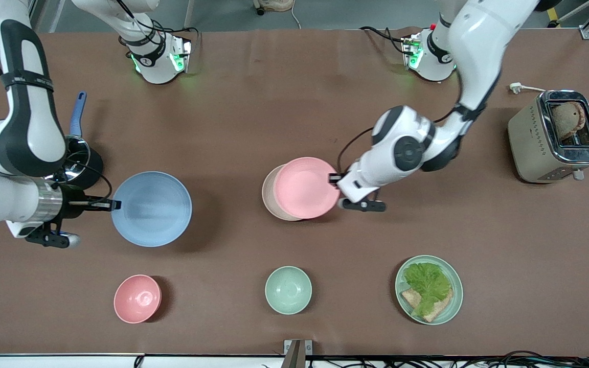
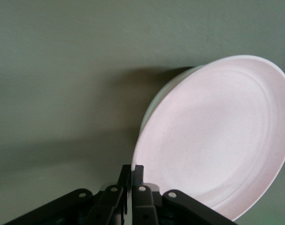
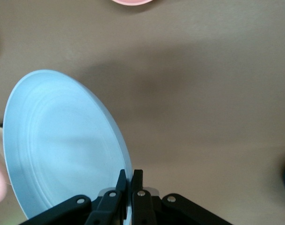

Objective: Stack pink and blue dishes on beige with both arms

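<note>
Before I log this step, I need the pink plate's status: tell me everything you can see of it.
The pink plate is plain, shallow, round, matte pale pink, with faint concentric rings inside and no visible damage. The left claw is shut on its rim at the edge toward the left arm's end of the table. It sits over the beige plate, offset, leaving a crescent of beige showing. In the left wrist view it looks tilted; whether it touches the beige plate I cannot tell.

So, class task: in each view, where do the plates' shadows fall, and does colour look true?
Front view: blue plate casts a dark shadow toward the left arm's end; colours natural. Left wrist view: greenish cast, pink plate looks washed out, shadow on the table beside it. Right wrist view: soft, diffuse shadow beside the blue plate.
</note>
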`<state>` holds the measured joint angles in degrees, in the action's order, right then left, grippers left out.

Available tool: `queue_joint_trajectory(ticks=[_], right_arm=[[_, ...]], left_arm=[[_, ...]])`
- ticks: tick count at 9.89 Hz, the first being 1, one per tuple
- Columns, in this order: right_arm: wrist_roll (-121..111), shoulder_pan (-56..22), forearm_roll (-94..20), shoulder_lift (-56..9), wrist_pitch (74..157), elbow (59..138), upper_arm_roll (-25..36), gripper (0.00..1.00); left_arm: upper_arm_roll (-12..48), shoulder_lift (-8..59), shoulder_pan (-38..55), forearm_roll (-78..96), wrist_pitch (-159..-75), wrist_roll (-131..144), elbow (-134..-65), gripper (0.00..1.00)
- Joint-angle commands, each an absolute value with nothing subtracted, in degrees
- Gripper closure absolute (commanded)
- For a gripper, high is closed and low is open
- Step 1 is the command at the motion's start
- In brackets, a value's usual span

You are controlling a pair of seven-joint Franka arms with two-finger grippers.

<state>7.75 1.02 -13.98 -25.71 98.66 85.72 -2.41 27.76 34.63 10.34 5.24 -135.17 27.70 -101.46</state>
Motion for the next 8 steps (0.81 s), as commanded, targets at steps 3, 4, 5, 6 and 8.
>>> queue_joint_trajectory(ticks=[3, 4, 5, 6, 8], right_arm=[[13.88, -0.26, -12.83, -25.22, 105.37, 91.05, -7.82, 0.99], [16.85, -0.61, -12.83, -25.22, 105.55, 91.49, -9.04, 0.99], [19.22, -0.62, -12.83, -25.14, 105.56, 91.67, -11.05, 0.99], [21.42, -0.62, -12.83, -25.14, 105.82, 92.28, -12.64, 0.99], [21.71, -0.53, -13.44, -25.14, 108.27, 94.56, -16.07, 0.99]], left_arm=[[27.95, 44.55, 13.36, -6.58, -135.09, 40.07, -94.48, 0.99], [27.95, 44.56, 13.36, -6.85, -135.09, 39.99, -94.57, 0.98], [27.95, 44.56, 13.62, -6.86, -135.09, 40.08, -94.83, 0.79], [27.95, 44.39, 13.71, -6.86, -134.91, 39.99, -95.27, 0.52], [28.04, 43.42, 13.63, -6.86, -134.12, 39.38, -96.32, 0.14]])
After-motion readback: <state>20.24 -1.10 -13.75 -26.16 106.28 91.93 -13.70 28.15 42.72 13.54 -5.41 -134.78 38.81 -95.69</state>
